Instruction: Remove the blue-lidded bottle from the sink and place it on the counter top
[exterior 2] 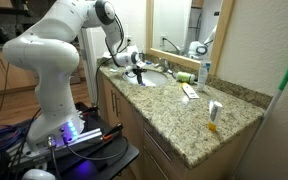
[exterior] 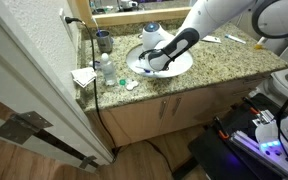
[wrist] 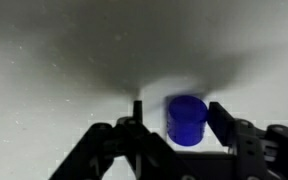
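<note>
Blue-lidded bottle (wrist: 187,120) blurry in wrist view, seen in both exterior views.

I record the arm (exterior 2: 54,55) as clad in smooth white rounded shells, bulky in the lower links and slimmer toward the wrist. A dark round joint cap (exterior 2: 108,12) interrupts the white. In an exterior view the white casing gives way to a black wrist section (exterior: 184,40). The end effector (wrist: 179,118) is matte black, and its fingers (wrist: 229,125) are angular linked bars. At the base (exterior 2: 69,130) I note a blue-violet glow.
</note>
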Tool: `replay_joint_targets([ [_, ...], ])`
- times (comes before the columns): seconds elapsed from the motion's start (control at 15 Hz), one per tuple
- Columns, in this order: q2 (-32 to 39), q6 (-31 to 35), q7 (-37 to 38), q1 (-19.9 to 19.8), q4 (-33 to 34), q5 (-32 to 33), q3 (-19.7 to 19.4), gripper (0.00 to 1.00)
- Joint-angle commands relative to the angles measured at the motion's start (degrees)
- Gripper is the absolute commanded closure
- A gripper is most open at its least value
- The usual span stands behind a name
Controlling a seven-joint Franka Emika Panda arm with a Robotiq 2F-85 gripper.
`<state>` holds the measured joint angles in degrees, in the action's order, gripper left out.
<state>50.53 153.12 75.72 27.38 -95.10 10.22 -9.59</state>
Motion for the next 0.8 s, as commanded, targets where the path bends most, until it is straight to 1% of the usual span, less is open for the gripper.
replay_joint_targets([
  [0.0, 0.6, -1.9, -1.3, -0.6, 1.1, -0.3, 0.5, 0.62],
  [0.2, 0.5, -2.1, -1.2, -0.4, 1.0, 0.0, 0.3, 0.83],
  [0.27, 0.1, -1.9, -1.2, -0.4, 0.7, 0.0, 0.2, 0.89],
  [0.33, -0.5, -1.6, -1.2, -0.4, 0.3, 0.1, 0.2, 0.97],
  [0.47, -1.4, -0.8, -1.0, -0.1, -0.3, 0.4, -0.2, 1.0],
  [0.53, -1.7, -0.7, -1.5, 0.0, -0.5, 0.7, -0.1, 0.68],
  [0.6, -2.2, -1.4, -2.4, -0.2, -0.7, 1.1, 0.1, 0.73],
  [0.67, -2.7, -2.8, -3.4, 0.0, -0.9, 1.8, -0.1, 0.73],
  [0.73, -3.1, -3.4, -4.2, 0.2, -1.2, 2.5, -0.4, 0.68],
])
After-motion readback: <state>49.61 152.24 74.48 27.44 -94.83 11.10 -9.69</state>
